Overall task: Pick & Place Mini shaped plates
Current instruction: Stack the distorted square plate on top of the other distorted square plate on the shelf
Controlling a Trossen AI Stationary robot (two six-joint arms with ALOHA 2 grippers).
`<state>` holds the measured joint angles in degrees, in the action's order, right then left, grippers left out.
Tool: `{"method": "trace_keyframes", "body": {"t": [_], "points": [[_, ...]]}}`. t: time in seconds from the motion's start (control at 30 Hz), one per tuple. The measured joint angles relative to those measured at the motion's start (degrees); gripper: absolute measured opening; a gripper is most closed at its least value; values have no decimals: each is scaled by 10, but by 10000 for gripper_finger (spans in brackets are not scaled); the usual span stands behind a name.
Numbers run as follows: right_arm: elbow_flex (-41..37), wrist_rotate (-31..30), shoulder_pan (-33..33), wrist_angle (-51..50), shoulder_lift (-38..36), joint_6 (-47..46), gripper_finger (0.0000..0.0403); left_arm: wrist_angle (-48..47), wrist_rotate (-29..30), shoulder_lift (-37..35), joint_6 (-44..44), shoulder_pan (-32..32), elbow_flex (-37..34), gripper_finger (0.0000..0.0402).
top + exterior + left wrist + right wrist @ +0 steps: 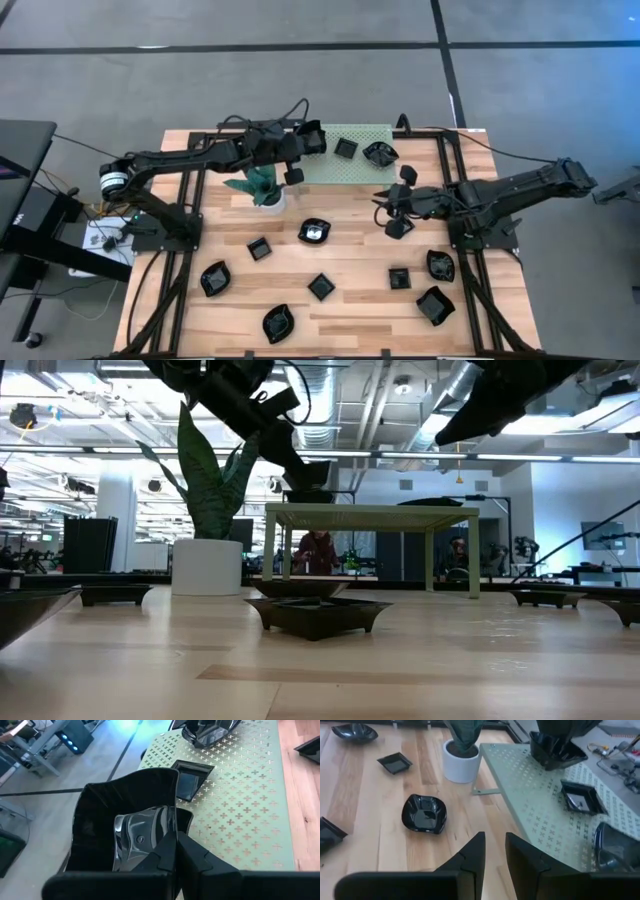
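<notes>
My left gripper (308,142) is shut on a glossy black mini plate (125,805), just above the left end of the green perforated shelf (365,170). The plate also shows in the right wrist view (555,747) and the low view (308,495). A square plate (345,148) and a rounded plate (380,153) sit on the shelf. My right gripper (494,850) is empty, its fingers a narrow gap apart, and it hovers over the table (388,205) near the shelf's right front. Several more black plates lie on the wooden table, among them a rounded one (313,232). My left gripper pinches the plate's raised rim wall (174,805) between its two fingers (200,860), one finger inside the hollow and one outside. The fingers come from above, slanting well to the side. The plate hangs below them with its hollow up, clear of the shelf top.
A green-leaved plant in a white pot (262,188) stands on the table by the shelf's left front leg, close to my left arm. Black plates are scattered over the near half of the table (320,286). People show in the room behind the table (318,550).
</notes>
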<state>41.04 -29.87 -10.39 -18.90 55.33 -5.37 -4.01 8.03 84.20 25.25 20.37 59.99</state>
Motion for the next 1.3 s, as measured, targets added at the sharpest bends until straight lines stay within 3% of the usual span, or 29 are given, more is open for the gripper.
{"method": "trace_keyframes", "body": {"t": [0.77, 1.2, 1.3], "points": [[0, 0, 0, 13, 2, 14, 70, 4, 0, 24, 14, 4, 0, 10], [0, 0, 0, 12, 2, 14, 70, 2, 1, 25, 35, 2, 0, 60], [0, 0, 0, 12, 2, 14, 70, 4, 25, 25, 35, -2, 0, 78]]}}
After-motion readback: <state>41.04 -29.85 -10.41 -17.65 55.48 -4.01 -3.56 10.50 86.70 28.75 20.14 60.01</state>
